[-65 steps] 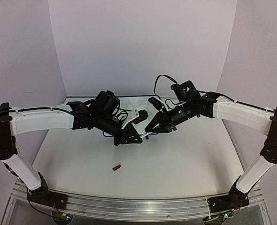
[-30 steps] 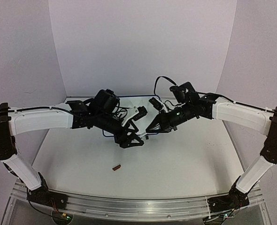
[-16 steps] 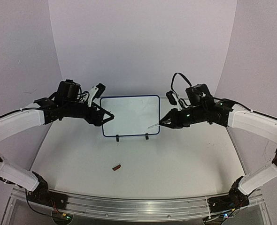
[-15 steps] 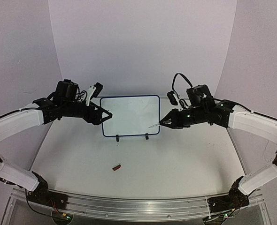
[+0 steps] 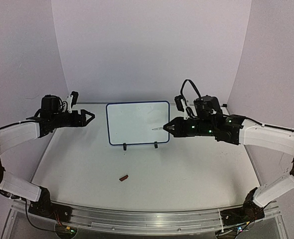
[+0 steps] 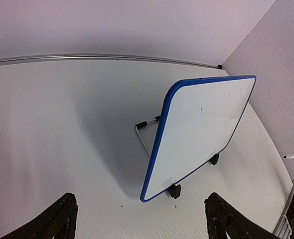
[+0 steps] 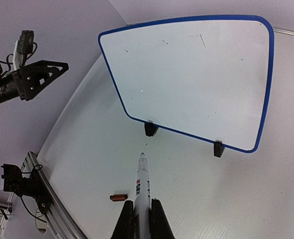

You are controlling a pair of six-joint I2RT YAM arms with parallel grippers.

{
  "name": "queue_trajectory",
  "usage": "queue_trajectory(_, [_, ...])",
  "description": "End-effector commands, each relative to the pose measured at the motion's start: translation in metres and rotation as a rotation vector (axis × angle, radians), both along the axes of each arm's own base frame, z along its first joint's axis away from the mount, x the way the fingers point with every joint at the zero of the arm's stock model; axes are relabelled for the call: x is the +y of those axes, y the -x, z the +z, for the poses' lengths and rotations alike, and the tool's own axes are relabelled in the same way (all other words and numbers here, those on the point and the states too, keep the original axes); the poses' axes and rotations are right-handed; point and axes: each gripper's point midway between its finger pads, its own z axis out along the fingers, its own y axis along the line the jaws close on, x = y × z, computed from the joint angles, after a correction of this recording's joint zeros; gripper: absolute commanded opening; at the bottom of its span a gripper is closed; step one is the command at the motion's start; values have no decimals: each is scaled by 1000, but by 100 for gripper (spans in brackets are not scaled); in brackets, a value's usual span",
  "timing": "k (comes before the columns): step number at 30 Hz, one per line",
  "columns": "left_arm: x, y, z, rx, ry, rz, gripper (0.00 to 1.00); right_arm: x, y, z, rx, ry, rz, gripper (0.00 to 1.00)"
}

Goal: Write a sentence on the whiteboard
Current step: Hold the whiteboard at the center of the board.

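At the left, the left gripper [image 5: 89, 118] hovers above the matte white table [image 5: 197, 169], its black, angular fingers [image 6: 62, 219] spread wide apart around nothing, well clear of the board. The whiteboard [image 5: 137, 122] stands at the far middle of the table: a glossy white rectangle with rounded corners and a thin blue frame, on two small black feet, tilted back on a thin wire prop [image 6: 144, 133]. Its surface carries only a few faint specks and a short stroke. A small reddish-brown cap [image 5: 123, 177] lies on the table in front of it. The right gripper [image 5: 168, 128] is clamped on a slim white marker [image 7: 142, 184], whose tip sits just before the board's right half.
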Motion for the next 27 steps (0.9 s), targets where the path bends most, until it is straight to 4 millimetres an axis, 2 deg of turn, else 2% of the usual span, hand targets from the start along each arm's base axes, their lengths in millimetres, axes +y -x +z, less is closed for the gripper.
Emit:
queue_trajectory(1, [-7,-13,23,-144,113,-78,87,23,-15,26,-127,-78,-37,0])
queue_trajectory(5, [-17,-19,18,-178,155,-196,84,45,-24,33,-166,-130,-19,0])
queue_trajectory(7, [-25,-21,9,-162,172,-260,81,56,-31,30,-169,-138,-11,0])
queue_trajectory(16, [-48,-44,-20,-132,136,-364,57,108,-64,25,-189,-203,25,0])
queue_trajectory(27, [-72,-61,-36,-132,97,-427,41,143,-97,18,-221,-233,1,0])
